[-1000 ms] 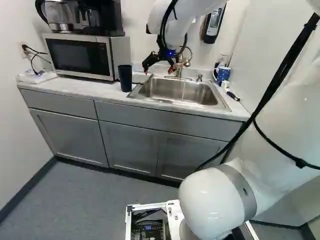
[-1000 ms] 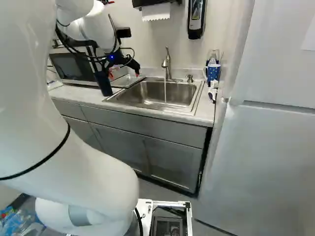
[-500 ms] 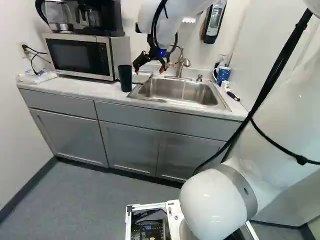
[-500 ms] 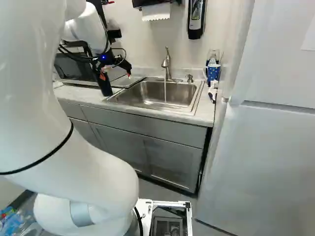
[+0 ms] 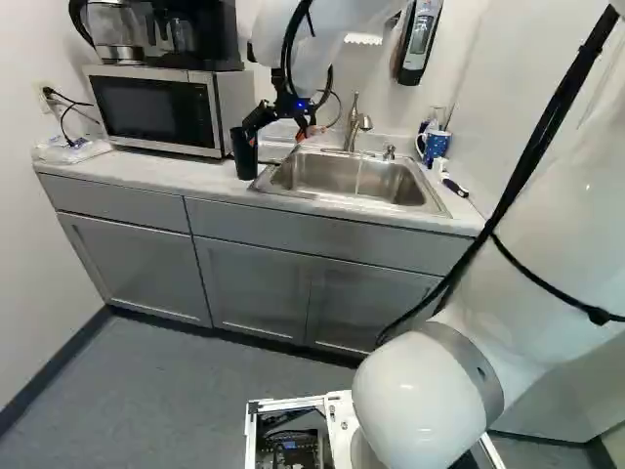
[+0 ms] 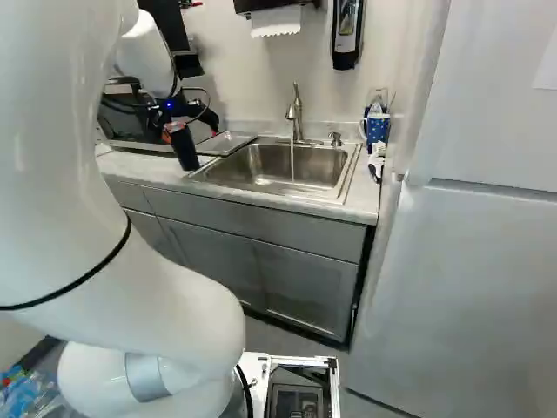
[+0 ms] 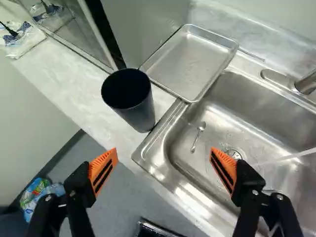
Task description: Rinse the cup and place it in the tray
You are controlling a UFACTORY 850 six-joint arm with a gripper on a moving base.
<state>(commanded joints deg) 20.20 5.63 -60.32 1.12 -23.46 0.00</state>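
Observation:
My gripper (image 5: 275,137) hangs above the counter by the sink's left end in the left base view, one finger overlapping the dark cup (image 5: 244,161). In the wrist view the gripper (image 7: 164,165) stands wide open, nothing between its orange pads. The cup (image 7: 134,106) is upright on the counter, ahead of the fingers and apart from them. Behind it, the shallow metal tray (image 7: 190,61) lies beside the sink, holding nothing. A thin stream of water (image 6: 292,164) runs from the faucet (image 6: 295,113) into the sink (image 6: 261,164).
A microwave (image 5: 156,109) stands left of the cup, with coffee makers on top. A spoon (image 7: 198,134) lies in the sink near the drain (image 7: 234,154). Right of the sink are a soap pump (image 6: 335,138), a blue mug (image 6: 376,130) and a brush (image 6: 376,165).
My arm has moved to the left, bringing the gripper from over the sink's left part to near the cup. Its fingers have stayed open; cup, tray and base have not moved.

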